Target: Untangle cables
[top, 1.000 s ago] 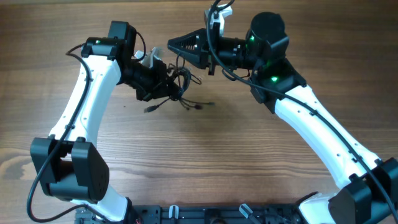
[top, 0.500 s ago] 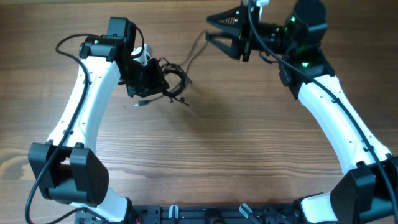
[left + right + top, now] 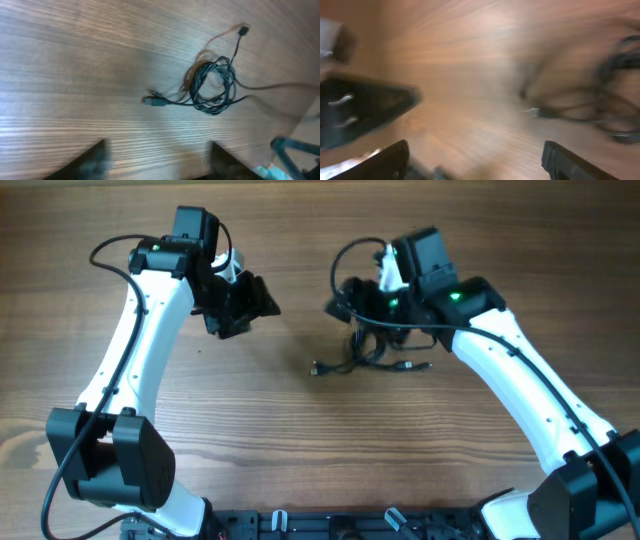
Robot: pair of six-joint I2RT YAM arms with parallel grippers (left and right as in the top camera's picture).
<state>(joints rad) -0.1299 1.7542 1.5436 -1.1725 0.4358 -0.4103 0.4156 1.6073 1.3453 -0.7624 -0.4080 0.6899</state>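
My right black claw [image 3: 475,150] is spread wide open and holds nothing. Just beside the right claw, the bunch of thin black cables with small silvery plug ends [image 3: 375,350] lies on the brown wooden bench [image 3: 300,440]. One plug end [image 3: 152,101] sticks out. My left black claw [image 3: 157,150] is wide open and empty too, well apart from the right claw.

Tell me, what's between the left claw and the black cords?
Only bare wooden table, nothing else. The overhead view shows it between the left gripper and the cables, and the left wrist view agrees.
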